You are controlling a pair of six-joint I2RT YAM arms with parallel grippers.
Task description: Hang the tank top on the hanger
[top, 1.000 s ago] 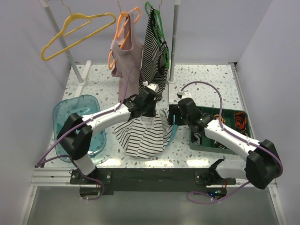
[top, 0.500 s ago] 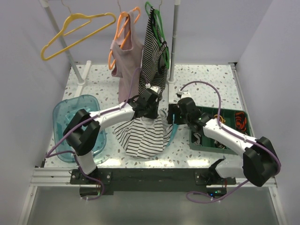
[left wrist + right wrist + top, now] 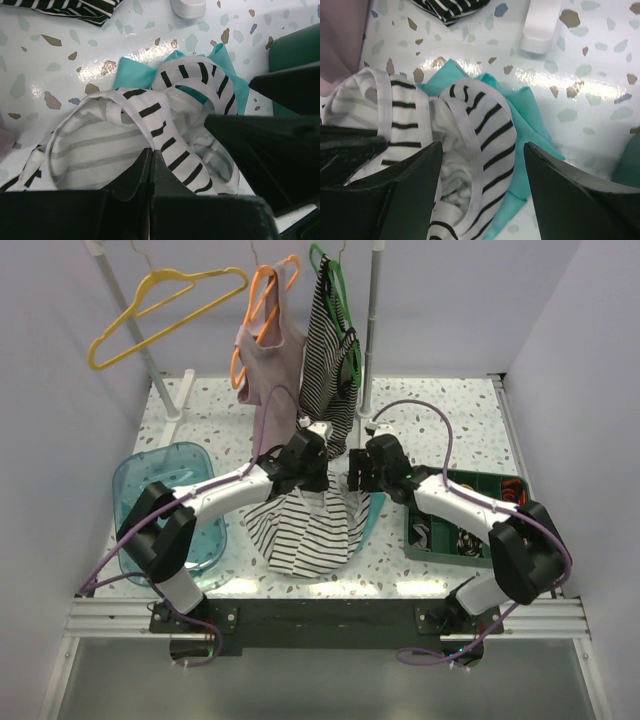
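The tank top [image 3: 305, 532], white with thin black stripes, lies bunched on the table between the two arms, over a teal cloth [image 3: 372, 516]. My left gripper [image 3: 318, 470] is at its far edge, jaws pressed together on a fold of a strap of the tank top [image 3: 165, 145]; its tips [image 3: 151, 150] meet at the fabric. My right gripper [image 3: 352, 474] hovers just right of it, open, its fingers [image 3: 420, 165] straddling the other strap of the tank top [image 3: 485, 120] without closing. The yellow hanger [image 3: 160, 310] hangs bare on the rail at the back left.
An orange hanger with a pink top [image 3: 268, 350] and a green hanger with a densely striped top [image 3: 330, 350] hang behind the grippers. A clear blue tub [image 3: 160, 495] stands left, a green tray [image 3: 470, 520] of small parts right. White rack feet [image 3: 540, 22] stand on the table.
My left gripper has closed on the tank top's strap. The right arm has swung left and forward, bringing its open gripper over the bunched top edge.
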